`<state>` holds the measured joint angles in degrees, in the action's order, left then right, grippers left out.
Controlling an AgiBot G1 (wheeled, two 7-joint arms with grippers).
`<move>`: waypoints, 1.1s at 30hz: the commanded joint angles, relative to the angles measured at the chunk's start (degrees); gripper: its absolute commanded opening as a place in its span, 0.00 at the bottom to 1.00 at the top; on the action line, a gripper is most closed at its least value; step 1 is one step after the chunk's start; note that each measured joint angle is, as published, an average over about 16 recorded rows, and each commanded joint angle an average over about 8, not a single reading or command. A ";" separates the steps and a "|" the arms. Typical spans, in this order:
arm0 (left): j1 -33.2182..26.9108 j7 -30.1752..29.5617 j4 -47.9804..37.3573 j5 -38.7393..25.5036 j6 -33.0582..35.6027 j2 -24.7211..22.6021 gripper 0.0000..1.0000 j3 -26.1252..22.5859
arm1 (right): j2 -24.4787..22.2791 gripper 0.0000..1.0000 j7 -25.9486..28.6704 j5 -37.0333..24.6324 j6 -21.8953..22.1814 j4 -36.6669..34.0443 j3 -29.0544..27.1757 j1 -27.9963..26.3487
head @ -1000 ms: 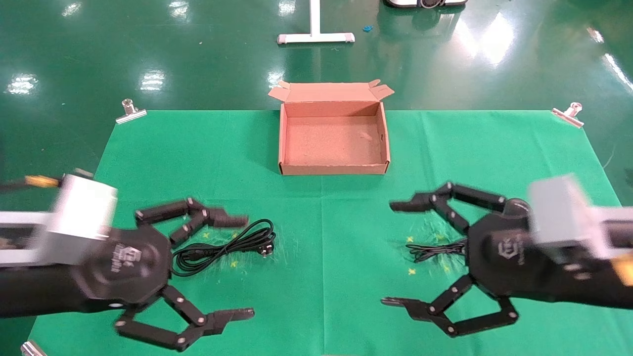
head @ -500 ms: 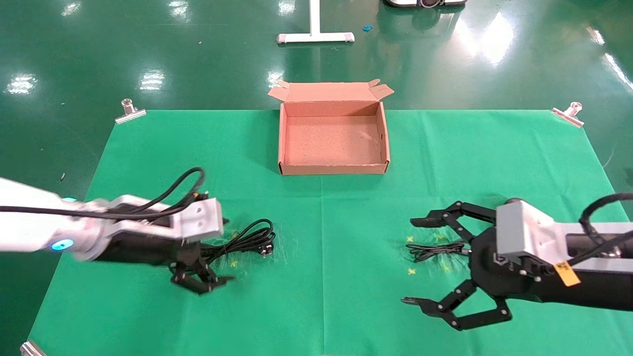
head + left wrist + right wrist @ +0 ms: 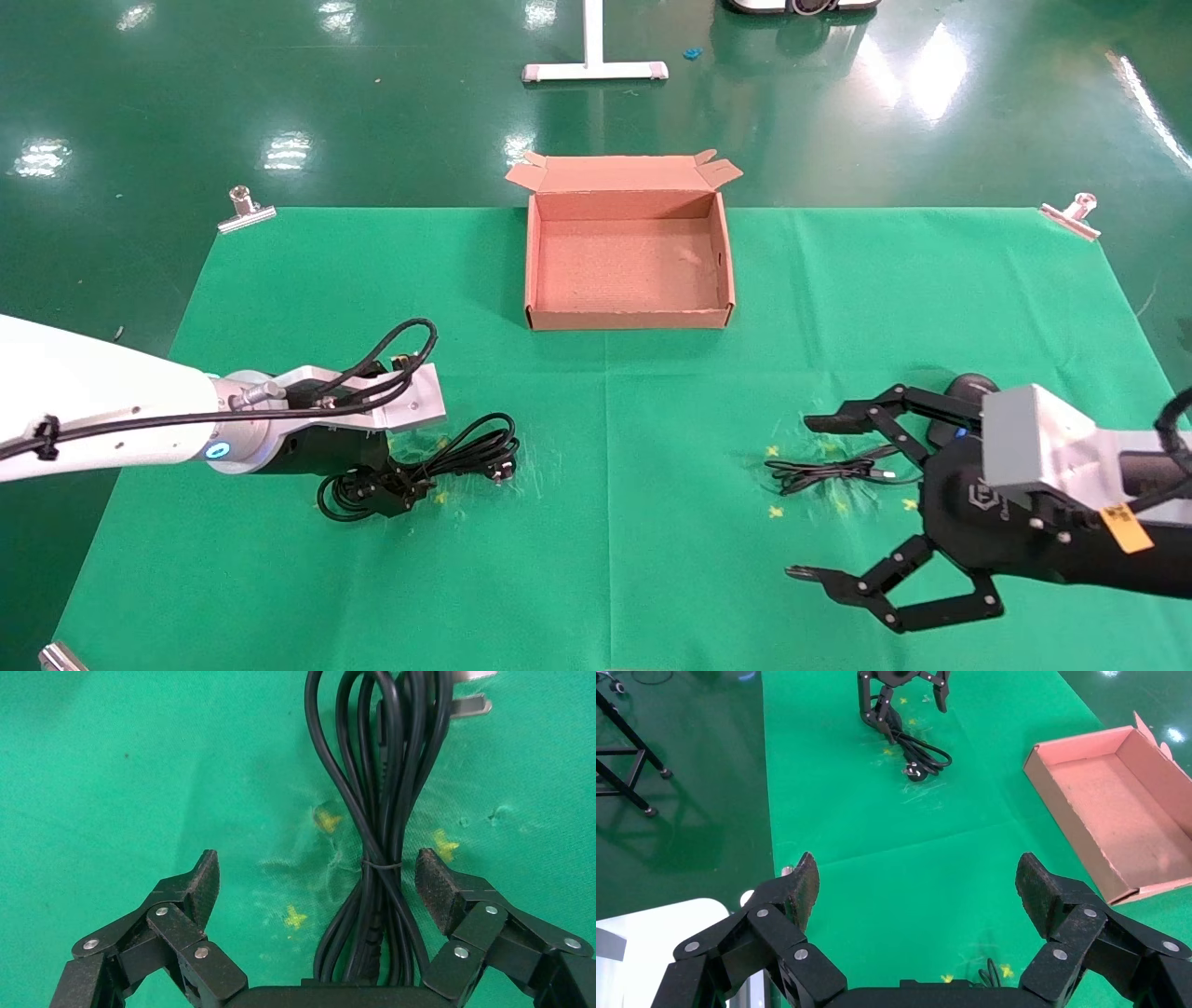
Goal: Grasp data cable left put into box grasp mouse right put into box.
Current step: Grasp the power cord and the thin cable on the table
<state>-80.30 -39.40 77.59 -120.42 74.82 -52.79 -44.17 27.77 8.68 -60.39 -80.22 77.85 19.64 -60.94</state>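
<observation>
The data cable (image 3: pixel 470 445), a thick black cord tied in long loops, lies on the green cloth at the left. My left gripper (image 3: pixel 384 490) is down over its left end. In the left wrist view the left gripper (image 3: pixel 318 878) is open. The data cable (image 3: pixel 383 811) runs between its fingers, nearer one pad (image 3: pixel 434 885) and touching neither. The mouse (image 3: pixel 824 471), a dark rounded body with a small bundle of thin black wire, lies at the right. My right gripper (image 3: pixel 805 499) stands open just right of its wire. The brown box (image 3: pixel 533 280) sits open and empty at the back centre.
Metal clips (image 3: pixel 244 212) (image 3: pixel 1071 216) pin the cloth's far corners. The mouse's dark rounded body (image 3: pixel 968 384) shows behind the right gripper. A white stand foot (image 3: pixel 594 70) is on the floor beyond the table. The right wrist view shows the box (image 3: pixel 1060 822) and the far left gripper (image 3: pixel 902 692).
My left arm has swung in and lowered its gripper over the data cable's left end. My right gripper has drawn back to the right, uncovering more of the mouse wire.
</observation>
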 commanded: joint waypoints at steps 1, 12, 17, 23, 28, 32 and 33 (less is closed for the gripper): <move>0.40 -0.67 0.00 -0.60 -0.37 -0.16 1.00 -0.10 | -0.18 1.00 -0.14 0.16 -0.02 0.02 -0.10 0.19; 0.90 -1.24 0.02 -2.31 -1.17 -0.95 1.00 -0.65 | -0.15 1.00 0.82 -4.02 -0.53 0.02 1.62 -1.26; 0.88 -1.22 0.02 -2.48 -1.19 -1.09 1.00 -0.75 | 1.13 1.00 2.25 -11.02 0.11 -0.27 4.46 -2.58; 0.88 -1.23 0.02 -2.49 -1.18 -1.09 1.00 -0.75 | 4.13 1.00 5.35 -22.60 4.92 -0.54 7.88 -3.81; 0.88 -1.23 0.02 -2.49 -1.18 -1.09 1.00 -0.75 | 7.31 1.00 11.29 -33.40 10.11 -0.52 10.52 -4.82; 0.88 -1.23 0.02 -2.49 -1.18 -1.09 1.00 -0.75 | 9.46 1.00 16.39 -39.02 12.61 -0.63 11.82 -5.30; 0.88 -1.23 0.02 -2.49 -1.18 -1.09 1.00 -0.75 | 9.88 1.00 17.37 -39.69 12.98 -0.70 11.98 -5.28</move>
<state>-79.42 -40.63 77.62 -122.91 73.64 -53.88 -44.93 37.29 25.05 -98.43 -67.71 77.05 31.25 -65.86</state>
